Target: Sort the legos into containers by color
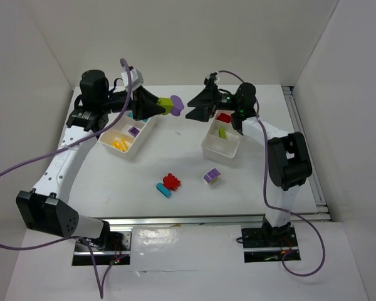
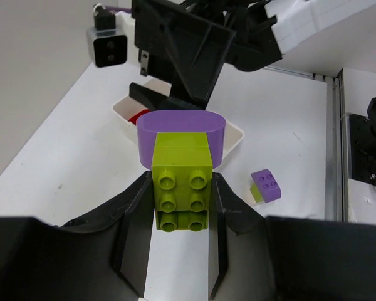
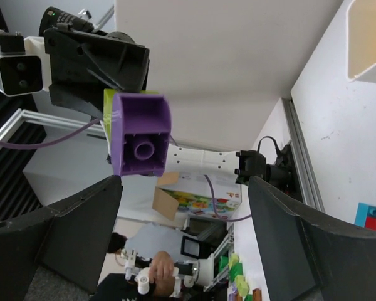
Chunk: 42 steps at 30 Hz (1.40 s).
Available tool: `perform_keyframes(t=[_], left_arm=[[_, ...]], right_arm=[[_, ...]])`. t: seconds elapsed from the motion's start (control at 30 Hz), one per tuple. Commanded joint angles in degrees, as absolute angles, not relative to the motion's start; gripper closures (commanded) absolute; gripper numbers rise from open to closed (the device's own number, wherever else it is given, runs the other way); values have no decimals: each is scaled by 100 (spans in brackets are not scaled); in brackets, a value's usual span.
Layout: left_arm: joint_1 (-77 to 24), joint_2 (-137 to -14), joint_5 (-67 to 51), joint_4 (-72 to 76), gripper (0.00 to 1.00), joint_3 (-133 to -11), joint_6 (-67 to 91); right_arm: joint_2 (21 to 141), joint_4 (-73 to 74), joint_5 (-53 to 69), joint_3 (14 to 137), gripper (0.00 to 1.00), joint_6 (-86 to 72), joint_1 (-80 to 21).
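White arm links (image 1: 66, 160), black joints (image 1: 291, 164), long trailing purple cables (image 1: 25, 163).

White table (image 1: 175, 207) – matte, flat, evenly lit. White panels close it on three sides: back wall (image 1: 194, 37), left wall (image 1: 19, 94), right wall (image 1: 357, 94). Metal rail (image 1: 194, 220) runs along near edge, second rail (image 1: 297, 116) along right edge. Light soft, diffuse – shadows faint.

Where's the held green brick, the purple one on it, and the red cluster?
green brick (image 2: 182, 191): left wrist view, studded face.
purple brick (image 3: 141, 135): right wrist view, hollow underside.
red cluster (image 1: 172, 181): top external view, its middle.
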State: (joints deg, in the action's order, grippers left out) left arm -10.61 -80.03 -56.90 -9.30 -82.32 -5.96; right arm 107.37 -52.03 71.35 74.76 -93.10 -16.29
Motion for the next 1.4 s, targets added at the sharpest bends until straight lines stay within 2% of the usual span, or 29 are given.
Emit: perform_keyframes(t=[0.0, 0.37, 0.63, 0.7, 0.77, 0.8, 0.9, 0.93, 1.0, 1.13, 1.23, 1.27, 1.3, 1.37], left_arm=[[-1081, -7743, -6064, -624, 100, -8209, -905], [-1134, -7743, -6064, -817, 100, -8156, -1020], [-1134, -7743, -6064, -870, 100, -8156, -1020], [-1134, -7743, -6012, -870, 100, -8156, -1072], [-1134, -7795, -6012, -870, 100, -8156, -1072], [-1134, -7796, -6012, -870, 100, -8156, -1072], [-1134, -7796, -5951, -922, 100, -8156, -1072], [-1134, -7796, -5950, -923, 100, -8156, -1072], [-1134, -7796, -5889, -1028, 100, -8156, -1072], [-809, -7655, -5906, -1028, 100, -7999, -1011], [-616, -7471, -5906, -1028, 100, -7866, -932], [-615, -7375, -5906, -1028, 100, -7779, -871], [-537, -7374, -5906, -1028, 100, -7726, -801], [-396, -7242, -5906, -967, 100, -7577, -669]], right_arm=[[10907, -6099, 7146, 7909, 11, -9650, -1740], [11469, -8444, 7031, 8244, 15, -11477, -1986], [11646, -8868, 7110, 8542, 25, -11865, -2180], [11646, -8807, 7163, 8596, 30, -11813, -2232], [11646, -8807, 7163, 8596, 41, -11760, -2232], [11646, -8746, 7163, 8596, 50, -11760, -2232], [11646, -8745, 7163, 8596, 67, -11760, -2232], [11646, -8745, 7163, 8543, 77, -11760, -2232], [11593, -8588, 7163, 8412, 81, -11498, -2154], [11120, -7202, 7049, 8051, 85, -10199, -1881], [10838, -5051, 7049, 8277, 85, -8460, -1819], [10837, -3896, 6997, 8410, 85, -8011, -1767], [10837, -3293, 6935, 8559, 85, -7172, -1767], [10837, -2142, 6760, 8945, 85, -6568, -1767]])
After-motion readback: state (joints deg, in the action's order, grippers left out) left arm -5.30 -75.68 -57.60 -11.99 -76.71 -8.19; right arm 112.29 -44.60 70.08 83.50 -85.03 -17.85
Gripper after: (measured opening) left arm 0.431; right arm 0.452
